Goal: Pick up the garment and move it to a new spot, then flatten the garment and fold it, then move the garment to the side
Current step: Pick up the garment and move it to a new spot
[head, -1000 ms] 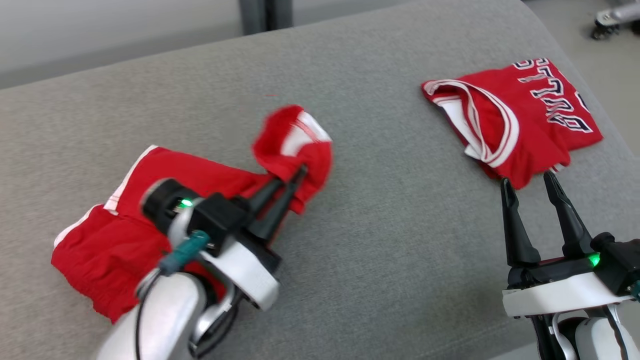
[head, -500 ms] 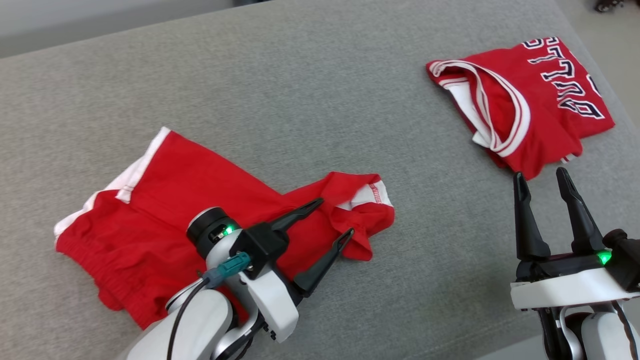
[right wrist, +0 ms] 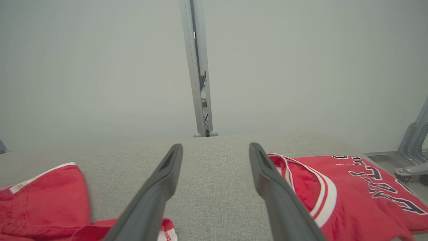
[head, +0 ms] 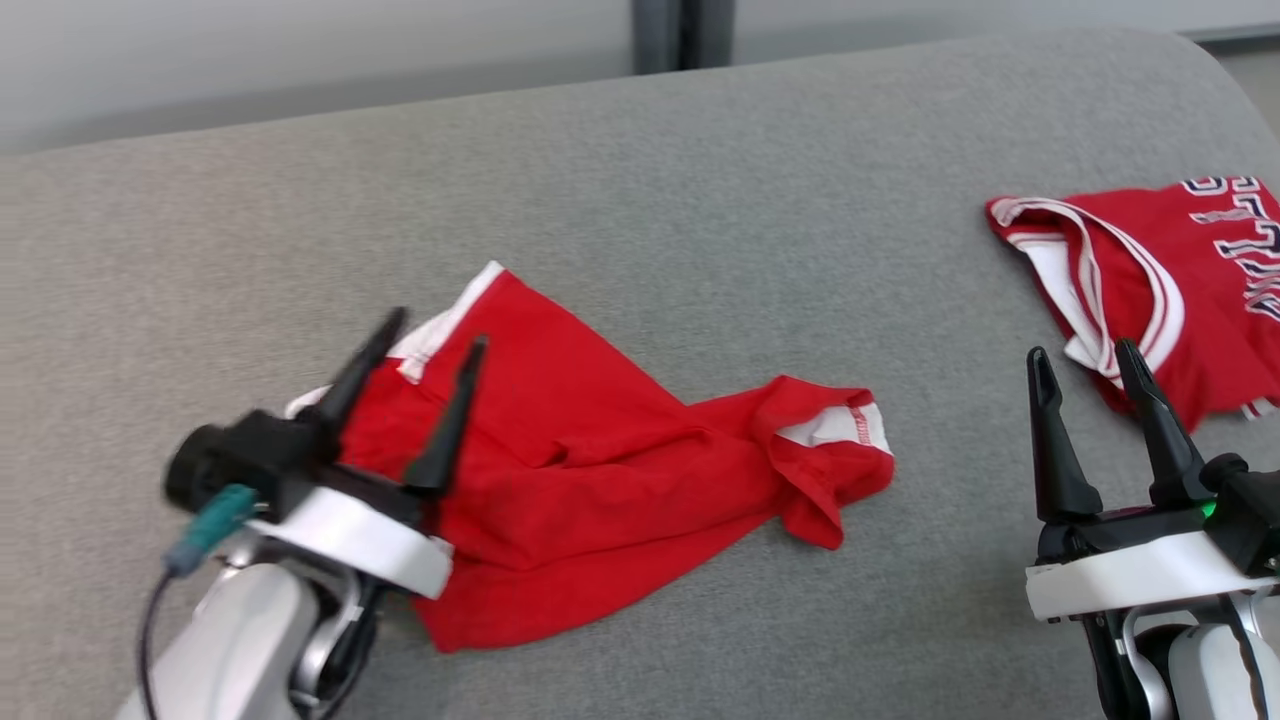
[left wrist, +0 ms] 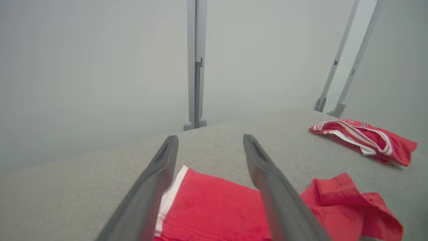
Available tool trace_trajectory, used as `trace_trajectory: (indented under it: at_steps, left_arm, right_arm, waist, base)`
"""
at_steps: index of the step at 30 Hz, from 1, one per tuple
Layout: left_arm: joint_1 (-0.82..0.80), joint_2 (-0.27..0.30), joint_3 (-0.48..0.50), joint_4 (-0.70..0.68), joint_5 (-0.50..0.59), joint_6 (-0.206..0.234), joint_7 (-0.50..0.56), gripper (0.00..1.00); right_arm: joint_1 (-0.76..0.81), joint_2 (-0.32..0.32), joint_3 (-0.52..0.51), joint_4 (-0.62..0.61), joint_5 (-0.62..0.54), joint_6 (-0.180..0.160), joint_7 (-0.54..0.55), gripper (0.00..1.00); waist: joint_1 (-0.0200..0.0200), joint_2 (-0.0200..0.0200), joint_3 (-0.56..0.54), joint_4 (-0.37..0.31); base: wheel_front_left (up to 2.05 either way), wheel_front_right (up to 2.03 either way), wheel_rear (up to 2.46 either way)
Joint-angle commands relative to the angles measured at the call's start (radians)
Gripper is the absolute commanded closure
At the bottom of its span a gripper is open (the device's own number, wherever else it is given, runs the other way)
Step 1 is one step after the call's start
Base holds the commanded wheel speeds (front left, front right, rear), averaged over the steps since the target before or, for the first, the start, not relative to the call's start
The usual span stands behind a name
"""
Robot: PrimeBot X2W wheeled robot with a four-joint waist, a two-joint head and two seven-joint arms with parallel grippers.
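Grey cushion [head: 700, 200]: shorts [head: 600, 470] under L hand [head: 440, 327]

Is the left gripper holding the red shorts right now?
No, the left gripper is open over the red shorts, clamping nothing.

A folded red jersey [head: 1205, 300] lies on the grey cushion [head: 700, 200], a metal post [head: 682, 35] behind.

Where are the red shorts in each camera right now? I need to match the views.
Head view: red shorts crumpled centre-left, partly behind the left hand.
Left wrist view: shorts along the bottom, centre to right.
Right wrist view: shorts in the bottom-left corner.
Shared landmark: the lettered jersey, right of the shorts in all three.
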State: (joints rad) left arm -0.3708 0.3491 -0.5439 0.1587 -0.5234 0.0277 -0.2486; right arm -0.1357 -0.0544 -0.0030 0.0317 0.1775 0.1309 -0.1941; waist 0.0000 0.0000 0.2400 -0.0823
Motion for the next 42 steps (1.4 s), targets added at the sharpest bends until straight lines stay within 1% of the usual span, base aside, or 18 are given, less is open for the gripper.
trace_trajectory:
  at_steps: [1,5,7,8,9,12,15,18,20,21,25,30,34,42]
  left_arm:
    - [0.029,0.013,0.048,-0.001,-0.019,0.018,-0.01,0.0]
    - [0.089,0.041,0.154,-0.029,-0.024,0.045,-0.015,0.0]
    - [0.128,0.048,0.212,-0.051,-0.02,0.046,-0.016,0.0]
    - [0.128,0.048,0.212,-0.051,-0.02,0.046,-0.016,0.0]
    - [0.149,0.052,0.239,-0.062,-0.013,0.046,-0.016,0.0]
    - [0.206,0.046,0.318,-0.098,0.001,0.051,-0.016,0.0]
    - [0.266,0.038,0.383,-0.125,0.019,0.038,-0.015,0.0]
    - [0.319,0.03,0.425,-0.141,0.029,0.01,-0.015,0.0]
    - [0.348,0.021,0.438,-0.151,0.043,-0.007,-0.015,0.0]
    - [0.371,0.01,0.438,-0.157,0.056,-0.029,-0.015,0.0]
    - [0.397,-0.008,0.425,-0.15,0.084,-0.055,-0.016,0.0]
    - [0.407,-0.021,0.402,-0.119,0.107,-0.063,-0.016,0.0]
    - [0.417,-0.027,0.39,-0.101,0.112,-0.058,-0.015,0.0]
    - [0.422,-0.02,0.386,-0.087,0.103,-0.054,0.0,0.0]
  right_arm:
    - [0.004,-0.01,-0.003,0.003,-0.003,0.0,0.006,0.0]
    - [0.016,-0.019,0.005,0.009,0.0,0.0,0.014,0.0]
    - [0.021,-0.023,0.011,0.013,0.003,0.0,0.018,0.0]
    - [0.021,-0.023,0.011,0.013,0.003,0.0,0.018,0.0]
    - [0.024,-0.025,0.013,0.014,0.004,0.0,0.017,0.0]
    - [0.034,-0.031,0.015,0.018,0.006,0.0,0.021,0.0]
    - [0.046,-0.036,0.016,0.021,0.009,0.0,0.026,0.0]
    - [0.059,-0.04,0.017,0.025,0.014,0.0,0.027,0.0]
    - [0.07,-0.043,0.016,0.025,0.017,0.0,0.032,0.0]
    - [0.082,-0.045,0.015,0.024,0.018,0.0,0.035,0.0]
    - [0.107,-0.049,0.015,0.019,0.02,0.0,0.043,0.0]
    - [0.13,-0.05,0.018,0.008,0.019,0.0,0.055,0.0]
    - [0.151,-0.049,0.017,-0.005,0.019,0.0,0.064,0.0]
    - [0.182,-0.044,0.001,-0.031,0.017,0.0,0.08,0.0]
  waist:
    - [0.0,0.0,-0.032,0.04]
    - [0.0,0.0,-0.055,0.064]
    - [0.0,0.0,-0.066,0.073]
    - [0.0,0.0,-0.066,0.073]
    - [0.0,0.0,-0.072,0.077]
    - [0.0,0.0,-0.087,0.089]
    - [0.0,0.0,-0.104,0.096]
    - [0.0,0.0,-0.125,0.101]
    - [0.0,0.0,-0.136,0.104]
    - [0.0,0.0,-0.15,0.109]
    - [0.0,0.0,-0.173,0.112]
    - [0.0,0.0,-0.199,0.11]
    - [0.0,0.0,-0.221,0.108]
    - [0.0,0.0,-0.247,0.109]
  base:
    - [0.0,0.0,0.0]
    - [0.0,0.0,0.0]
    - [0.0,0.0,0.0]
    - [0.0,0.0,0.0]
    - [0.0,0.0,0.0]
    - [0.0,0.0,0.0]
    - [0.0,0.0,0.0]
    - [0.0,0.0,0.0]
    - [0.0,0.0,0.0]
    - [0.0,0.0,0.0]
    - [0.0,0.0,0.0]
    - [0.0,0.0,0.0]
    - [0.0,0.0,0.0]
    - [0.0,0.0,0.0]
